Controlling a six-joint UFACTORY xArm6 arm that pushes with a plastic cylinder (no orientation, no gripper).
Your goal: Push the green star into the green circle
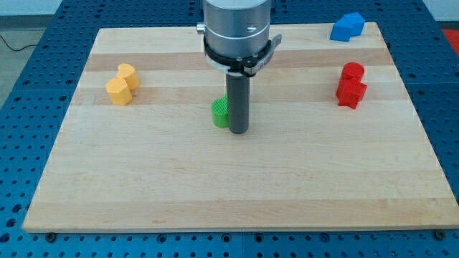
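Observation:
A green block (219, 113) sits near the middle of the wooden board (229, 186). Its right part is hidden behind my dark rod, so I cannot tell whether it is the star or the circle, or both pressed together. No second green block shows apart from it. My tip (238, 132) rests on the board, touching or almost touching the green block's right side, slightly nearer the view's bottom.
Two yellow blocks (122, 84) stand together at the view's left. Two red blocks (351, 84) stand together at the right. Two blue blocks lie together near the board's top right corner. The arm's grey body (237, 29) hangs over the top middle.

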